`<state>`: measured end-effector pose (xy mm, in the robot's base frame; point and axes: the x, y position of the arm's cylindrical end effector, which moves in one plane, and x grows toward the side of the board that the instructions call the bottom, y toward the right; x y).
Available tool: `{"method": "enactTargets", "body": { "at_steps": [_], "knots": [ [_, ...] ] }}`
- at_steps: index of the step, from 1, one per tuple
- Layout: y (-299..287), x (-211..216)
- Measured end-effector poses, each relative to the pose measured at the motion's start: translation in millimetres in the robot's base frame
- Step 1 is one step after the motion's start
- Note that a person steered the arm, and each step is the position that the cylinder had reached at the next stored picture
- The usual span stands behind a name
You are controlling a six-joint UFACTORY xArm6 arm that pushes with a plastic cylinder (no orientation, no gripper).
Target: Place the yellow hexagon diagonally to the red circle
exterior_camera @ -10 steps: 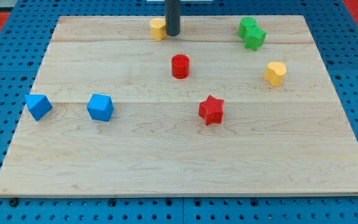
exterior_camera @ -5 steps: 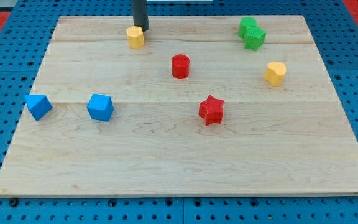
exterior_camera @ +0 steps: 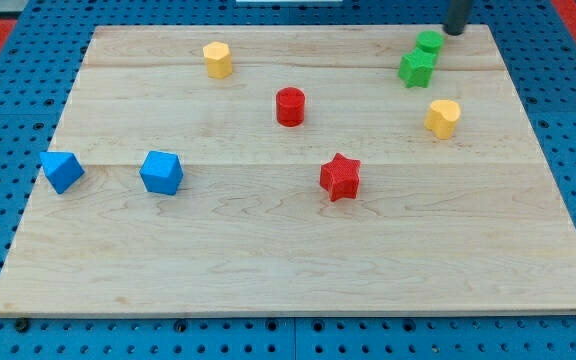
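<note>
The yellow hexagon [exterior_camera: 218, 60] lies near the view's top, up and to the left of the red circle [exterior_camera: 290, 106], clear of it. My tip [exterior_camera: 456, 31] is at the view's top right, at the board's far edge, just up and right of a green round block [exterior_camera: 429, 42]. It is far from the yellow hexagon.
A green star [exterior_camera: 417, 69] touches the green round block. A second yellow block [exterior_camera: 443, 118] lies at the right, a red star [exterior_camera: 340, 177] below the circle. Two blue blocks [exterior_camera: 62, 171] [exterior_camera: 161, 172] lie at the left on the wooden board [exterior_camera: 298, 260].
My tip pushed the yellow hexagon left and slightly down, then swept to the top right. The green blocks have shifted: the round one moved right, the star sits lower.
</note>
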<state>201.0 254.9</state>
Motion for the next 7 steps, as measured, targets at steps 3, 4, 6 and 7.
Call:
{"method": "enactTargets", "body": {
  "at_steps": [3, 4, 6, 7],
  "knots": [
    [26.4, 1.0],
    [26.4, 1.0],
    [-17.5, 16.3],
    [-36.9, 32.9]
  ]
}}
